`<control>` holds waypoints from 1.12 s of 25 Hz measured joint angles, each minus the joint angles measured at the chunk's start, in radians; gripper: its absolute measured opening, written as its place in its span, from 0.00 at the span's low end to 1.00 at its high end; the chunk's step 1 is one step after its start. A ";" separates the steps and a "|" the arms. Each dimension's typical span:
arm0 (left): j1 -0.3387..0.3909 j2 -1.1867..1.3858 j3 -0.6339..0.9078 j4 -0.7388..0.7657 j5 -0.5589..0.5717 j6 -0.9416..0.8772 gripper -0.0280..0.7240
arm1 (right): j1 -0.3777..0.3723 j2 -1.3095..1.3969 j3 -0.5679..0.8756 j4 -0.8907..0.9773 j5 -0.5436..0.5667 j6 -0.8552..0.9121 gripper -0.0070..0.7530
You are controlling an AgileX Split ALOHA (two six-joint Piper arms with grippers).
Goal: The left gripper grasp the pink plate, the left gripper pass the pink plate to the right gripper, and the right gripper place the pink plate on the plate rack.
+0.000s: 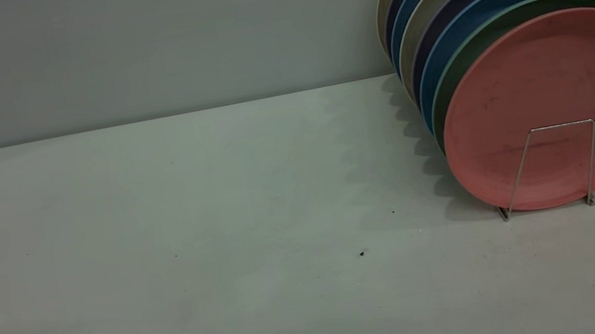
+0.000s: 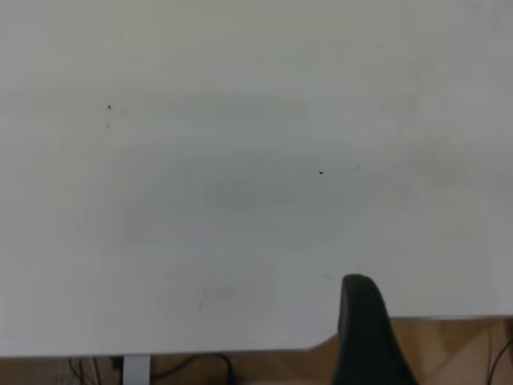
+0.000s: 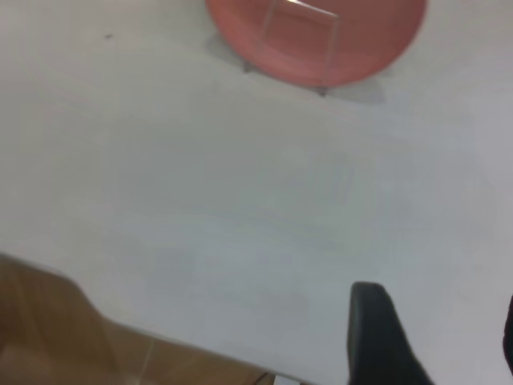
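Nearest, over bare tabletop (image 1: 165, 243) close to its front edge: left hand (image 2: 362, 321), seen only in its own wrist view, with just a dark tip showing. Spread open. Holding nothing that shows.

Next, right hand (image 3: 441, 345), also above bare tabletop. Partly open, one dark tip in view and a sliver of the other at the picture's edge, nothing between them. Neither hand visible in the exterior view.

Farther on, ahead of the right hand across open tabletop and well apart from it: pink plate (image 1: 553, 88). Standing on edge in the frontmost slot of the rack (image 1: 562, 125), face toward the exterior camera, leaning back a little, with the front wire loop crossing its lower face. On the right arm's side, so nearer that arm; absent from the left wrist view altogether.

Behind it, row on row toward the wall: green plate (image 1: 470, 44) just behind the pink one, then blue, dark purple and beige ones, all upright. Cannot tell whether neighbours touch.

Judging from this: placement looks done, with nothing left to grasp or pass. Any coming move likely just keeping clear of the rack and not nudging the front loop.
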 joint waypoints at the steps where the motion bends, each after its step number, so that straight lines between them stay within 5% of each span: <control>1: -0.001 -0.001 0.006 0.004 -0.002 0.010 0.66 | 0.000 0.000 0.002 -0.007 -0.004 0.007 0.53; 28: -0.213 -0.009 0.027 0.122 -0.027 -0.090 0.66 | 0.000 0.000 0.020 -0.094 -0.029 0.168 0.53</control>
